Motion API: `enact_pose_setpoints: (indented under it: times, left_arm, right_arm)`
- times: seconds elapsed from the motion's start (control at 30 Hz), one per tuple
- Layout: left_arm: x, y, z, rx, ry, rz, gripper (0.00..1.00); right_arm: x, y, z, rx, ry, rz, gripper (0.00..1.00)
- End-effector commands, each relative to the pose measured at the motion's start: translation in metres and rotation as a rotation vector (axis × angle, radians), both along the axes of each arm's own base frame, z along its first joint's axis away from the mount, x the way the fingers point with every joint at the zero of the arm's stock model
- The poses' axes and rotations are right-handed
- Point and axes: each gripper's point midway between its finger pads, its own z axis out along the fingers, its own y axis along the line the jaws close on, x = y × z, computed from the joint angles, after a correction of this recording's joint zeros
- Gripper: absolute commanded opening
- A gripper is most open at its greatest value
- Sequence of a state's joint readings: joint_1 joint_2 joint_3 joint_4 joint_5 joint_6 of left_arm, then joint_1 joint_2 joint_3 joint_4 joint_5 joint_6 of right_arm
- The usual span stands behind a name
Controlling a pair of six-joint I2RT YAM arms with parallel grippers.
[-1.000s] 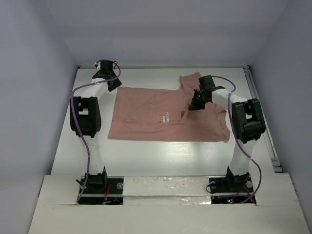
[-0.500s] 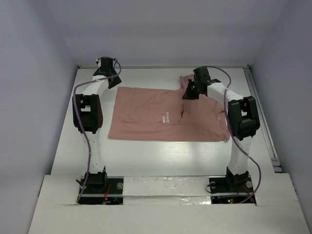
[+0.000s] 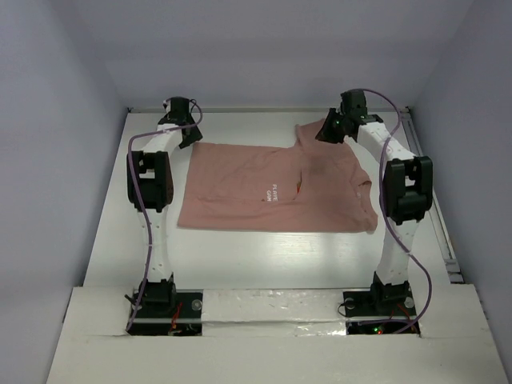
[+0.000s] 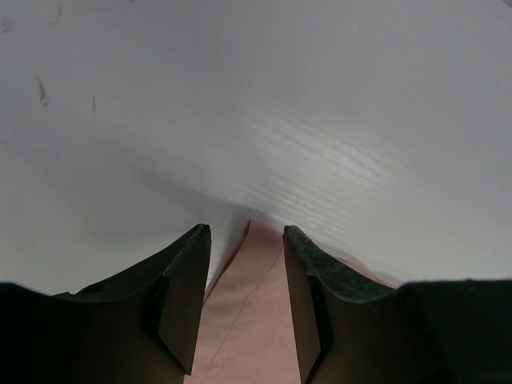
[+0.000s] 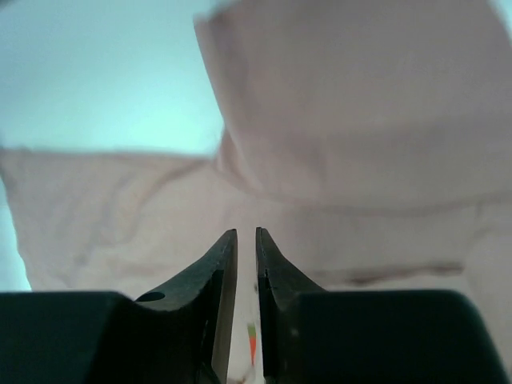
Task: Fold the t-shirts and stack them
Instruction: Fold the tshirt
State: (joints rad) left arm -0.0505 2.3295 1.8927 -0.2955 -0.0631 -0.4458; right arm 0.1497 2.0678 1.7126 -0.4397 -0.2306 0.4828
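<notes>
Well, nearest me the dusty salmon-pink cotton t-shirt [image 3: 264, 188] lies flat and unfolded on the white table [image 3: 240, 256]. Its long axis runs left to right, the hem to the left and the sleeves to the right, with a small printed design on the chest [image 3: 273, 193]. Both arms reach around its sides to its far edge, so the cloth lies back toward the bases from either tool.

At the far left corner of the hem sits the left gripper [image 3: 186, 134]. Its jaws stand moderately apart, and the wrist view shows the pink corner lying between them, not pinched as far as I can see. That arm is the nearer one to a corner it could take.

Over on the far right, the right gripper [image 3: 330, 132] hovers just beside the far sleeve [image 3: 310, 132], which sticks out past the shirt's back edge. Its jaws are almost together, only a thin slit showing and nothing in it. From its wrist view the sleeve lies ahead and below. I'd judge it must open wider before it can grasp there.
</notes>
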Motion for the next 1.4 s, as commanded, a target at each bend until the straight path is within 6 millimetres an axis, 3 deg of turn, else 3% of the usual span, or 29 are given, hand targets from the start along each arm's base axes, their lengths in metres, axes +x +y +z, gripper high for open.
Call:
enact_pose_setpoints:
  times: [0.0, 0.03, 0.07, 0.13, 0.17, 0.23, 0.27, 0.3, 0.33, 0.37, 0.4, 0.43, 0.5, 0.53, 0.57, 0.63, 0.67, 0.87, 1.1, 1.2, 1.37]
  left_arm:
    - [0.014, -0.011, 0.015, -0.011, -0.045, -0.029, 0.39]
    - [0.015, -0.012, 0.013, -0.016, -0.042, -0.028, 0.39]
    - [0.014, -0.012, 0.007, -0.019, -0.032, -0.029, 0.39]
    - [0.012, -0.014, 0.001, -0.028, -0.019, -0.031, 0.38]
    - [0.013, -0.014, 0.0, -0.032, -0.022, -0.029, 0.36]
    - [0.01, -0.014, -0.005, -0.035, -0.012, -0.023, 0.33]
    - [0.01, -0.014, -0.005, -0.036, -0.012, -0.022, 0.32]
    - [0.011, -0.015, -0.006, -0.043, -0.012, -0.02, 0.26]
    - [0.011, -0.016, -0.005, -0.049, -0.015, -0.019, 0.2]
    - [0.01, -0.018, -0.007, -0.062, -0.011, -0.015, 0.12]
    - [0.011, -0.019, -0.006, -0.071, -0.015, -0.014, 0.09]
    - [0.011, -0.02, -0.006, -0.077, -0.02, -0.015, 0.07]
    - [0.012, -0.02, -0.005, -0.083, -0.022, -0.008, 0.0]
    - [0.013, -0.021, -0.004, -0.084, -0.025, -0.007, 0.0]
    - [0.014, -0.021, -0.002, -0.086, -0.028, -0.006, 0.0]
    - [0.017, -0.021, 0.004, -0.086, -0.04, -0.007, 0.0]
    - [0.018, -0.021, 0.006, -0.086, -0.043, -0.007, 0.0]
    - [0.025, -0.019, 0.021, -0.069, -0.069, -0.013, 0.0]
    - [0.031, -0.021, 0.029, -0.08, -0.088, -0.011, 0.0]
    - [0.028, -0.02, 0.028, -0.078, -0.085, -0.011, 0.0]
    - [0.023, -0.019, 0.025, -0.072, -0.075, -0.012, 0.0]
  right_arm:
    - [0.032, -0.014, 0.022, 0.012, -0.071, -0.018, 0.23]
    - [0.038, -0.018, 0.01, 0.012, -0.047, -0.027, 0.24]
    - [0.052, -0.026, 0.023, 0.015, -0.084, -0.043, 0.24]
    - [0.062, -0.034, 0.023, 0.008, -0.083, -0.061, 0.25]
    - [0.069, -0.043, 0.014, 0.002, -0.075, -0.079, 0.25]
    - [0.087, -0.049, 0.027, 0.0, -0.127, -0.097, 0.3]
    - [0.095, -0.065, 0.026, -0.004, -0.133, -0.127, 0.32]
    - [0.101, -0.068, 0.006, -0.018, -0.101, -0.139, 0.34]
    - [0.114, -0.077, 0.02, -0.02, -0.147, -0.157, 0.41]
    - [0.126, -0.086, 0.011, -0.02, -0.147, -0.167, 0.43]
    - [0.125, -0.086, -0.011, -0.025, -0.105, -0.166, 0.43]
    - [0.136, -0.094, 0.0, -0.028, -0.146, -0.183, 0.47]
    - [0.148, -0.103, -0.009, -0.028, -0.167, -0.203, 0.52]
    - [0.153, -0.103, -0.023, -0.031, -0.164, -0.205, 0.54]
    - [0.159, -0.105, -0.021, -0.033, -0.188, -0.212, 0.56]
    - [0.169, -0.101, -0.024, -0.008, -0.217, -0.205, 0.56]
    - [0.175, -0.099, -0.035, 0.016, -0.212, -0.211, 0.56]
    - [0.175, -0.072, -0.07, 0.154, -0.159, -0.189, 0.56]
    - [0.18, -0.058, -0.079, 0.221, -0.158, -0.192, 0.54]
    - [0.182, -0.055, -0.084, 0.246, -0.155, -0.192, 0.51]
    - [0.179, -0.051, -0.088, 0.24, -0.14, -0.201, 0.3]
